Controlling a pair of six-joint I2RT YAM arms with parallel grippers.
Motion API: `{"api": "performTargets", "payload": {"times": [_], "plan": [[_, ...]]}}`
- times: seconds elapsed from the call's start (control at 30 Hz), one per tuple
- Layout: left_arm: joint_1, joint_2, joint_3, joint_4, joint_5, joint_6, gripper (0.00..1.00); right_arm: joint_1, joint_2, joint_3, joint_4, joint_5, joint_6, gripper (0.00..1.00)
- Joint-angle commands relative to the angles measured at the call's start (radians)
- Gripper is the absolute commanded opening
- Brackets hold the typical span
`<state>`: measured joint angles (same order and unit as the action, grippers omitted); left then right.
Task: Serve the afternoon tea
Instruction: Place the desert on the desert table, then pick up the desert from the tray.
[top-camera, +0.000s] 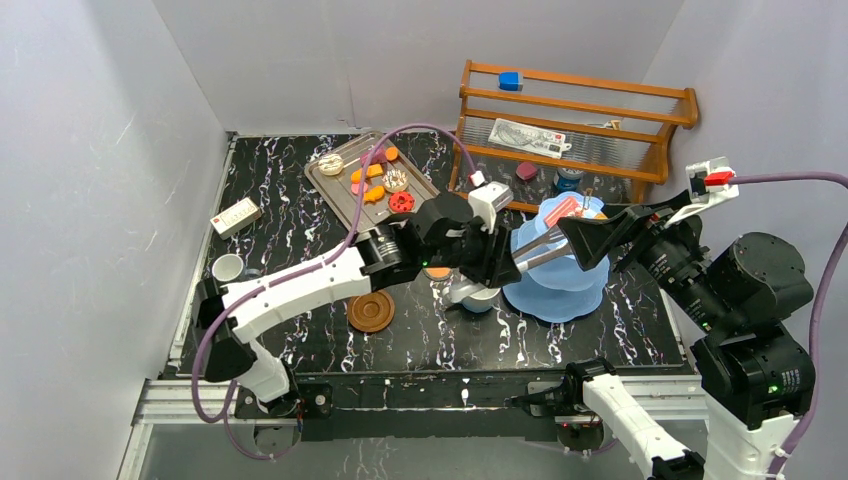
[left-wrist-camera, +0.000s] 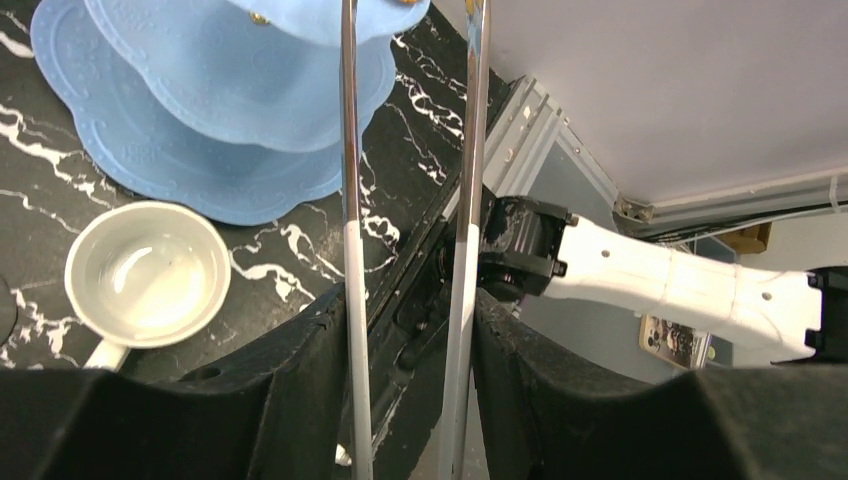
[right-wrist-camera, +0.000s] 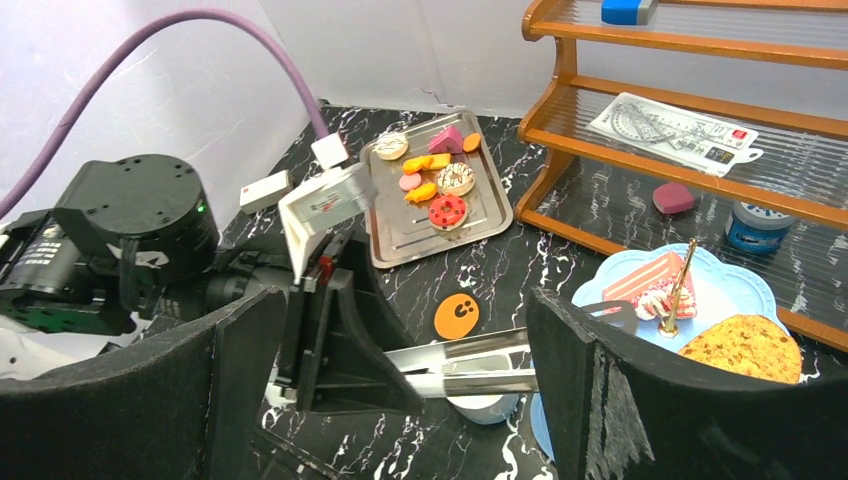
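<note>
My left gripper (top-camera: 492, 256) is shut on the metal tongs (top-camera: 545, 243); their arms stand apart in the left wrist view (left-wrist-camera: 348, 200). The tong tips reach a pink cake slice (top-camera: 563, 208) on the top tier of the light-blue three-tier stand (top-camera: 556, 290). The right wrist view shows the cake (right-wrist-camera: 645, 280), a round cookie (right-wrist-camera: 745, 348) and the top tier (right-wrist-camera: 745, 292). My right gripper (top-camera: 600, 236) is open and empty beside the stand top (right-wrist-camera: 400, 390). A grey mug (left-wrist-camera: 148, 275) stands below the tongs. Several pastries (top-camera: 375, 180) lie on the silver tray (top-camera: 345, 205).
A white mug (top-camera: 228, 267) stands at the left, a brown saucer (top-camera: 371, 311) in front, an orange cookie (right-wrist-camera: 456, 316) on the table. A wooden shelf rack (top-camera: 575, 120) stands at the back right. A small white box (top-camera: 237, 215) lies at the left.
</note>
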<state>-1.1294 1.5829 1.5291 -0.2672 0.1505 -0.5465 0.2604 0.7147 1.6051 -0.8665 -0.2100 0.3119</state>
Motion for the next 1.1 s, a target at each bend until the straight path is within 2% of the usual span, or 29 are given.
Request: {"api": "performTargets", "payload": {"times": [0.0, 0.37, 0.77, 0.87, 1.07], "plan": [[-0.003, -0.129, -0.079, 0.031, 0.007, -0.01, 0.42, 0.0, -0.005, -0.007, 0.019, 0.019, -0.016, 0.99], [-0.004, -0.255, -0.18, -0.052, -0.096, -0.013, 0.41, 0.0, -0.006, -0.032, 0.019, 0.004, -0.008, 0.99], [0.002, -0.281, -0.155, -0.299, -0.585, 0.02, 0.41, 0.0, -0.002, -0.061, 0.011, -0.003, -0.014, 0.99], [0.046, -0.262, -0.139, -0.354, -0.645, 0.031, 0.41, -0.001, -0.008, -0.083, 0.023, -0.022, 0.002, 0.99], [0.245, -0.259, -0.168, -0.379, -0.541, 0.045, 0.4, 0.0, -0.025, -0.132, 0.038, -0.048, 0.022, 0.99]]}}
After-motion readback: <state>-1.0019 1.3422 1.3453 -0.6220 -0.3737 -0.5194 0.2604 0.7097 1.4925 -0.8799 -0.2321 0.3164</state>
